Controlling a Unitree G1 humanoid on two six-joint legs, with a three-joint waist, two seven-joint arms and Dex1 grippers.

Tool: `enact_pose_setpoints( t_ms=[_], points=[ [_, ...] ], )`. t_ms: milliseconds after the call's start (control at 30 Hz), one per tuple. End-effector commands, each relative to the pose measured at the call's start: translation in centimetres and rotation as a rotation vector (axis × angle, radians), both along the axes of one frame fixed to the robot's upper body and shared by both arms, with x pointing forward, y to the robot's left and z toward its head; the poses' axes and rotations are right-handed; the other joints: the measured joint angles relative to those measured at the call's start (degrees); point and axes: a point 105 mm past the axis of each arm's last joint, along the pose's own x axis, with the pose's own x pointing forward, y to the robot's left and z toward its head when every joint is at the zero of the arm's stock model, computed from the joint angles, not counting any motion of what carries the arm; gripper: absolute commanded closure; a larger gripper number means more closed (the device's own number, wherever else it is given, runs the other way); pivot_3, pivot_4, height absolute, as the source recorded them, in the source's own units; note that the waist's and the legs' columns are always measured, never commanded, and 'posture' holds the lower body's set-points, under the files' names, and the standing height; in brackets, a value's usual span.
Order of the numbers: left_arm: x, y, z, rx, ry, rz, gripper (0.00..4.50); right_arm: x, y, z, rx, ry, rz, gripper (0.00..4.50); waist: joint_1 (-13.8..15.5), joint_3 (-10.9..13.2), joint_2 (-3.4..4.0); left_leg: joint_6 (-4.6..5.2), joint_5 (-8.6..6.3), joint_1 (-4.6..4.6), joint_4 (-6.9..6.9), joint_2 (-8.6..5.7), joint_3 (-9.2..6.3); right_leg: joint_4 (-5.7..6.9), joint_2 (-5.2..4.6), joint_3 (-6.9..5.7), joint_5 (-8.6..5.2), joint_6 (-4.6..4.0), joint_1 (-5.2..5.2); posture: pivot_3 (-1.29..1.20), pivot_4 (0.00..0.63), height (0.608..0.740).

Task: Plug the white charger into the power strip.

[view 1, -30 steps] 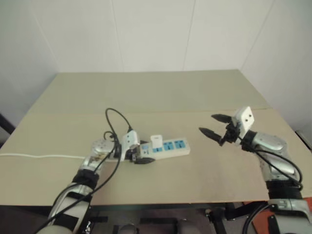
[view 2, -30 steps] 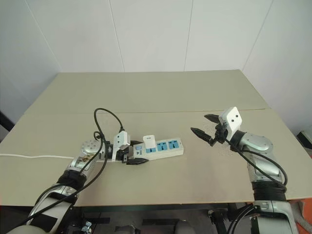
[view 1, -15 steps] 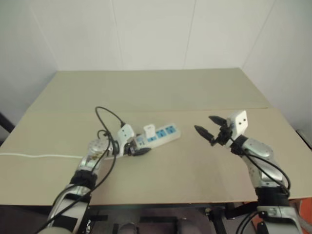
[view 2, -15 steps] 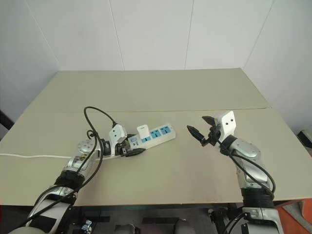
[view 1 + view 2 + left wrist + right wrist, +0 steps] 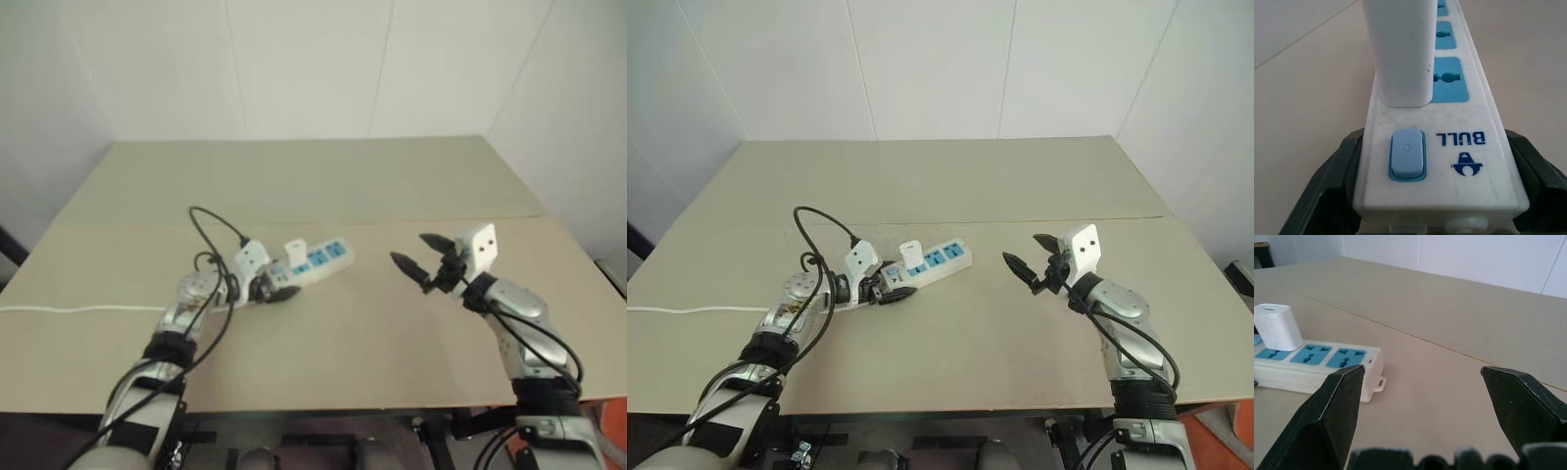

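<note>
Each arm was built of silver-grey metal segments joined by black collars, with black bands wrapped lower down near the body. The left gripper (image 5: pixel 277 292) had a small white boxy housing and two black tapered fingers (image 5: pixel 1327 188), thick and matte, with bevelled edges. A long black cable (image 5: pixel 211 230) rose in a loop from the left forearm, and further black cables ran down along that arm. The right gripper (image 5: pixel 419 255) carried a white cube-shaped housing marked with two small dark dots, ahead of two pointed black fingers (image 5: pixel 1334 413). Black cables looped along the right forearm too.
</note>
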Motion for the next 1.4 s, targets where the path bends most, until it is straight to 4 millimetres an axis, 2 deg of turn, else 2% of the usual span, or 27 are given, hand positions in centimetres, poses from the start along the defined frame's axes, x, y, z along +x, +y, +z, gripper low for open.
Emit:
enact_pose_setpoints(
  t_ms=[33,200,267,367,433,500,600,700,767,900,1033,1133,1300,1400],
  points=[
    [-1.5,-0.6,1.8,-0.007,-0.055,-0.154,1.18,-0.6,-0.1,1.6,-0.001,-0.059,0.016,0.03,0.0,0.0,-0.01,0.00,0.00,-0.02,0.00,0.00,0.00,0.00,0.00,-0.01,0.00,0.00,-0.01,0.00,0.150,0.740],
    [-3.7,-0.9,2.0,-0.015,-0.024,-0.307,1.18,-0.7,-0.3,1.6,-0.010,-0.055,0.027,0.03,0.1,0.1,-0.01,0.00,0.00,-0.03,0.00,0.00,0.00,0.01,-0.01,-0.01,0.00,0.00,-0.02,0.00,0.150,0.740],
    [-4.6,-1.3,1.5,-0.004,-0.002,-0.356,1.18,-0.7,-0.3,1.6,-0.014,-0.053,0.029,0.03,0.1,0.1,0.01,0.00,0.00,-0.04,0.00,0.00,0.00,0.00,-0.01,-0.01,0.00,0.00,-0.02,0.00,0.150,0.740],
    [-4.9,-1.9,0.0,0.045,-0.009,-0.370,1.18,-0.7,-0.1,1.6,-0.010,-0.053,0.034,0.03,0.2,0.1,0.00,0.00,0.00,-0.03,0.00,0.00,0.00,0.00,-0.01,0.00,0.00,0.00,-0.01,0.00,0.150,0.740],
    [-5.1,-2.3,-0.5,0.046,0.009,-0.382,0.47,-0.7,0.0,1.5,-0.009,-0.051,0.037,0.00,0.4,0.1,-0.01,0.00,0.00,-0.04,0.03,0.00,0.00,0.01,-0.01,-0.01,0.00,0.00,-0.01,0.00,0.150,0.740],
    [-5.1,-2.5,-0.9,0.065,0.008,-0.387,0.02,-0.7,0.1,1.4,-0.008,-0.049,0.039,0.00,0.7,0.1,-0.01,0.00,0.00,-0.02,0.06,0.00,0.00,0.02,-0.01,-0.01,0.00,0.00,0.01,0.00,0.150,0.740],
    [-4.8,-2.4,-0.8,0.070,-0.014,-0.376,0.02,-0.8,0.1,1.4,-0.007,-0.048,0.038,0.00,1.0,0.1,0.00,0.00,0.00,-0.02,0.07,-0.01,0.00,0.02,-0.01,-0.01,0.00,0.00,0.02,0.00,0.150,0.740],
    [-4.7,-1.8,0.7,0.034,-0.043,-0.377,0.02,-0.9,-0.1,1.3,-0.008,-0.043,0.037,0.00,1.1,0.1,-0.01,0.00,0.00,-0.02,0.09,0.00,0.00,0.04,0.00,-0.01,0.00,-0.01,0.02,0.00,0.150,0.740],
    [-4.9,-1.1,2.1,0.015,-0.070,-0.379,0.02,-1.0,-0.2,1.2,-0.011,-0.037,0.038,0.00,1.1,0.1,-0.01,0.00,0.00,-0.03,0.09,0.01,0.00,0.04,0.00,-0.01,0.00,-0.01,0.01,0.00,0.150,0.740],
    [-6.5,1.2,5.3,0.003,-0.096,-0.403,0.02,-1.6,-0.5,0.9,-0.033,-0.018,0.054,0.00,0.6,0.2,0.01,0.01,0.00,-0.07,0.09,0.05,-0.01,0.03,0.02,-0.01,0.00,-0.01,-0.05,0.00,0.150,0.740],
    [-8.3,4.8,8.0,0.038,-0.108,-0.361,0.02,-2.5,-1.6,1.0,-0.061,0.001,0.077,0.00,0.2,0.2,0.03,0.01,0.00,-0.07,0.09,0.06,-0.01,0.04,0.01,-0.01,-0.01,-0.01,-0.05,0.00,0.150,0.740],
    [-9.2,7.6,9.6,0.079,-0.099,-0.303,0.02,-4.3,-2.2,0.9,-0.108,0.041,0.154,0.00,0.2,0.3,0.03,0.01,-0.01,-0.06,0.08,0.08,-0.01,0.05,0.02,-0.03,-0.01,-0.01,-0.06,0.00,0.150,0.740],
    [-10.3,10.8,10.7,0.138,-0.057,-0.242,0.02,-7.4,-3.0,0.9,-0.197,0.134,0.311,0.00,0.4,0.4,0.04,0.01,-0.01,-0.05,0.09,0.08,0.02,0.01,0.00,-0.05,-0.03,0.00,-0.02,0.00,0.150,0.740],
    [-10.6,11.0,10.3,0.128,-0.037,-0.219,0.02,-7.7,-3.2,0.7,-0.215,0.151,0.326,0.00,0.3,0.4,0.01,0.01,-0.01,-0.02,0.09,0.09,0.04,0.02,0.01,-0.05,-0.04,-0.01,-0.01,0.00,0.150,0.740]
  ],
)
